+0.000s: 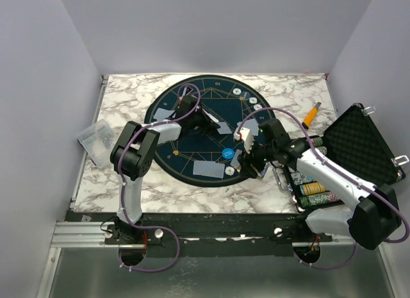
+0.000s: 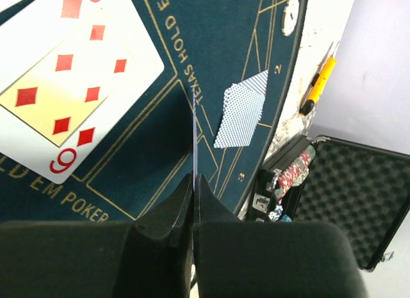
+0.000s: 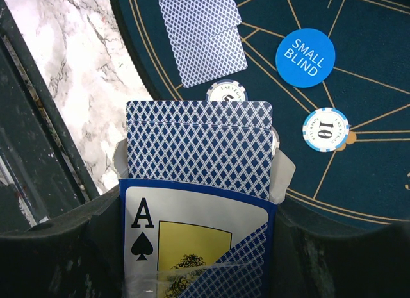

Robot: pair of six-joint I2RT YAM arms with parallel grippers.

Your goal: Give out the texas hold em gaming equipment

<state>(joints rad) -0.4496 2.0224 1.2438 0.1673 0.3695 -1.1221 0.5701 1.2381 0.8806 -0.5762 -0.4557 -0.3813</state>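
My left gripper [image 2: 193,182] is pinched fully closed on a single playing card [image 2: 193,128]. Its wrist camera catches the card edge-on, as a thin pale line rising from between the fingers. The overhead view shows only the gripper [image 1: 204,118] over the round blue mat [image 1: 168,158], not the card itself. Ahead and to the left of those fingertips a six of diamonds [image 2: 70,86] lies face up, and ahead to the right lies a face-down pair of cards [image 2: 242,109]. Farther right, off the mat, are the orange-handled tool [image 2: 318,83] and the open black case [image 2: 359,202] with chip stacks [image 2: 296,173] in it.

My right gripper [image 3: 198,247] stands partly open, clamped around a card box [image 3: 147,227] with an ace of spades on its front. The deck [image 3: 198,144] sticks out of the box's open top. Only this wrist view shows the box clearly. Just past the deck's far edge a whitish chip [image 3: 225,91] peeks out, partly hidden, with more face-down cards [image 3: 202,32] beyond it. To the right of the deck lies a chip marked 10 [image 3: 326,129], and beyond that the blue SMALL BLIND button [image 3: 305,57]. To the left is the marble table [image 3: 70,74].
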